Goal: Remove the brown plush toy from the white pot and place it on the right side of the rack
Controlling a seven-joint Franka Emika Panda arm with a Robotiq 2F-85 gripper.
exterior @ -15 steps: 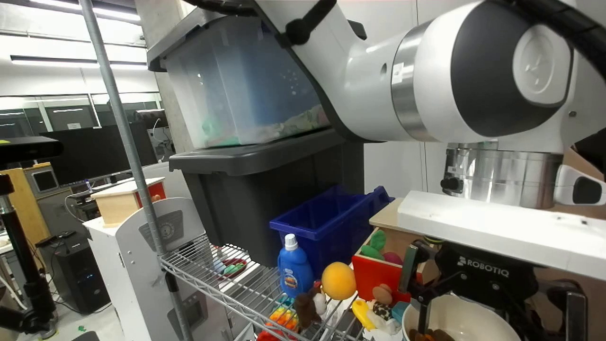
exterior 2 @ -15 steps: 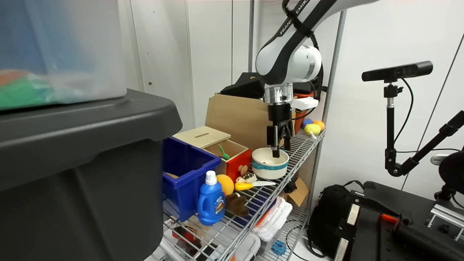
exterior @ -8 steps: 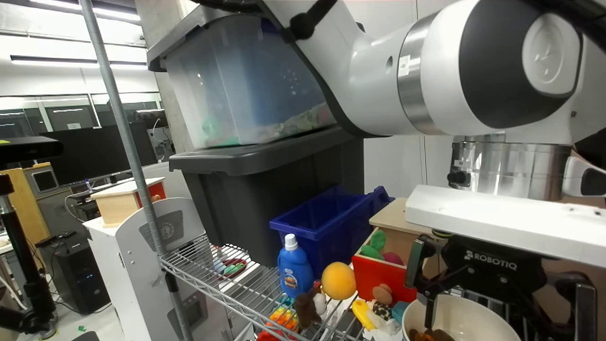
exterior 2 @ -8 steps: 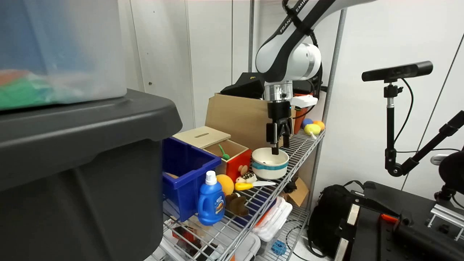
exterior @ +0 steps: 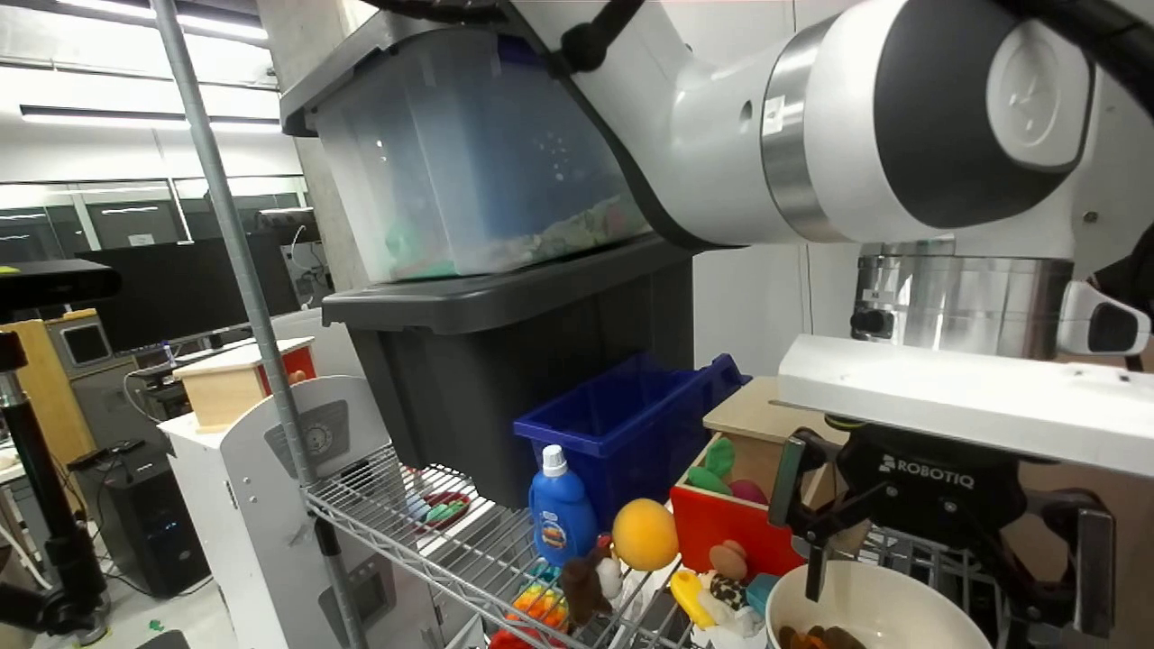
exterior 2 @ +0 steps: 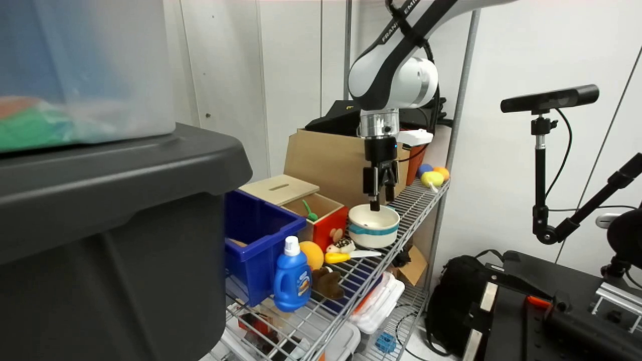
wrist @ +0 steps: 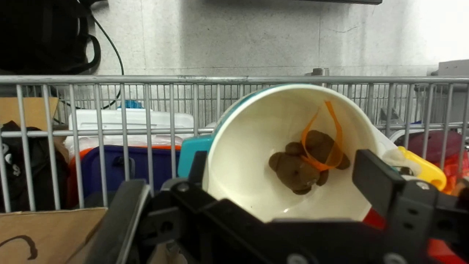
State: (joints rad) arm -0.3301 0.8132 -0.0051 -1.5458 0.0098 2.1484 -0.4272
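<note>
Fingers spread wide, the black gripper (exterior 2: pixel 382 199) hovers above the round cream pot (wrist: pixel 238 154) containing the fuzzy brown plush bear (wrist: pixel 292 170). The pot stands near the silver wire rack's (wrist: pixel 146 79) long edge, a red-fronted wooden box (exterior 2: pixel 323 228) and yellow-handled knife (exterior 2: pixel 343 256) crowding it.

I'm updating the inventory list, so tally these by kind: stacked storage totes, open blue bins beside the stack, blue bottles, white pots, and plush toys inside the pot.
Translucent tote plus dark tote, stacked: 2
Open blue bin: 1
Blue bottle: 1
White pot: 1
Brown plush toy in the pot: 1
Total: 6
</note>
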